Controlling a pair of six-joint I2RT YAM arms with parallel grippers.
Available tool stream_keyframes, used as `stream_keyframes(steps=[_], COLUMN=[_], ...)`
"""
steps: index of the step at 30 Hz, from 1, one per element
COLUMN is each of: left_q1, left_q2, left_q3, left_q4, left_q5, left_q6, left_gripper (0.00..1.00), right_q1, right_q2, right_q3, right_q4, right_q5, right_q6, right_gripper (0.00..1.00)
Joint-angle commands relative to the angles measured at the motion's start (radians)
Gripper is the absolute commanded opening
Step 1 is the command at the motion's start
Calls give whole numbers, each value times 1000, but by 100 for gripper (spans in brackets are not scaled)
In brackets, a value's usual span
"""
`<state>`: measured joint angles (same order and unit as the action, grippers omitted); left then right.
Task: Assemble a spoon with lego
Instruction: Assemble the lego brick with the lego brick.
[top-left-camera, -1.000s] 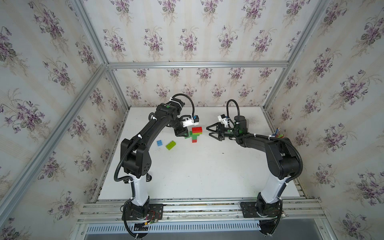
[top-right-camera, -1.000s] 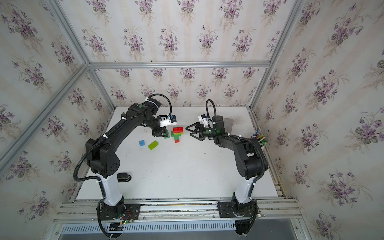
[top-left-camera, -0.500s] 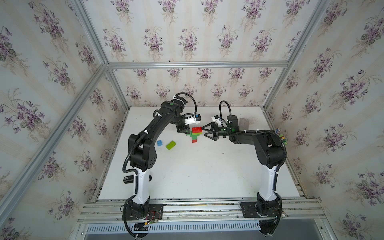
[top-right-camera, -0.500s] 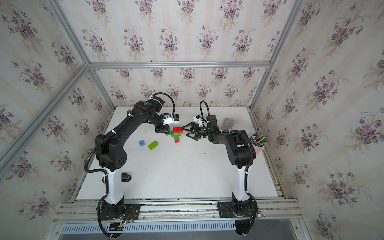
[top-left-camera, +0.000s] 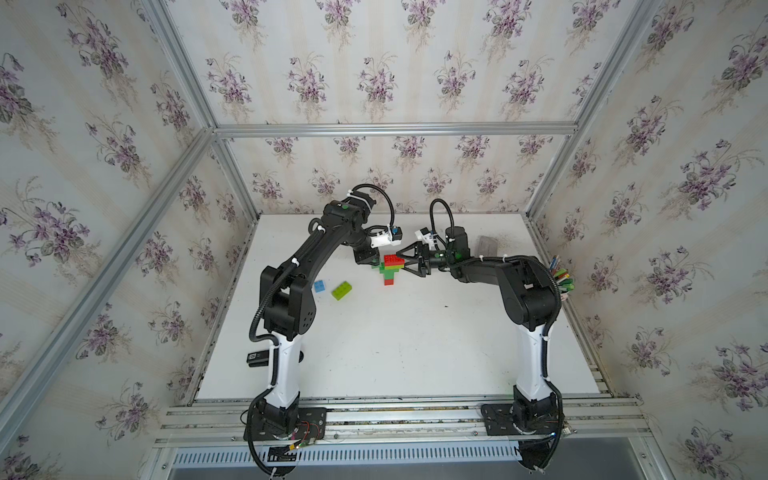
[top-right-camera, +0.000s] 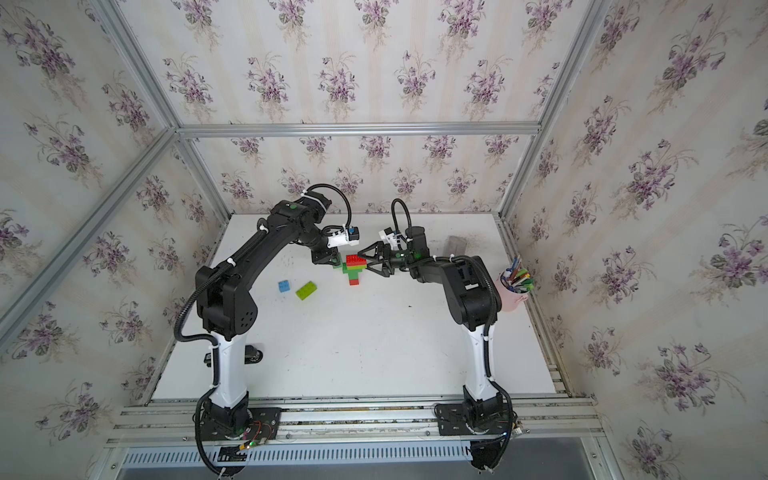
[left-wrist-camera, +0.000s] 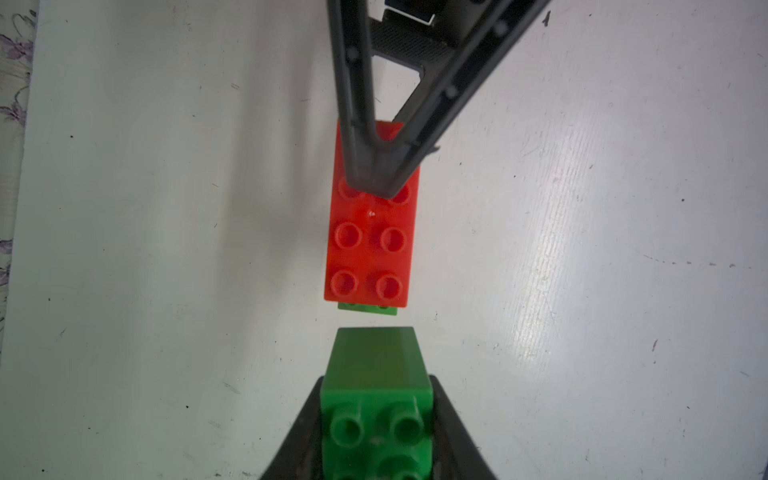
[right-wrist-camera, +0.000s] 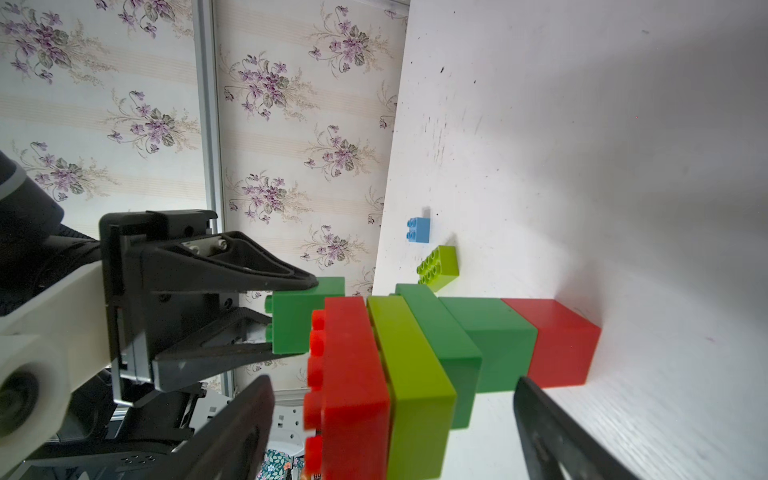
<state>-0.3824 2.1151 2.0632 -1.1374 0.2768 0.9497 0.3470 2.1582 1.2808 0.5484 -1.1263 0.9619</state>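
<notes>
Spoon (top-left-camera: 390, 269) stands studs-up on the table (top-left-camera: 415, 353), red brick on top. Your left gripper (right-wrist-camera: 299, 320) is clamped tight on a green brick (left-wrist-camera: 376, 365), holding it just beside the spoon's top. Your right gripper (top-left-camera: 402, 262) is spread wide and straddles the spoon top to bottom, gripping nothing. A blue brick (top-left-camera: 319, 286) and a lime brick (top-left-camera: 341, 290) lie loose on the left gripper's side of the spoon.

A grey block (top-left-camera: 487, 246) lay near the white table's (top-left-camera: 395, 353) back edge; a pink pen cup (top-right-camera: 514, 291) stood at the table's side edge.
</notes>
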Motion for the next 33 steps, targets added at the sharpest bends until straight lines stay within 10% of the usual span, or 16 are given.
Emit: stream_keyframes(steps=[1, 33], left_q1=[-4, -22], left_q2=[3, 48], left_q3=[10, 17], left_q4=[0, 15], left_q5=[-10, -16], left_q6=[5, 54], left_gripper=[16, 16], right_q1=[7, 23], right_q2=[15, 77], right_q3=[22, 107], right_q4=[1, -211], right_q5=[-18, 11], right_q6=[3, -121], right_gripper=[90, 85])
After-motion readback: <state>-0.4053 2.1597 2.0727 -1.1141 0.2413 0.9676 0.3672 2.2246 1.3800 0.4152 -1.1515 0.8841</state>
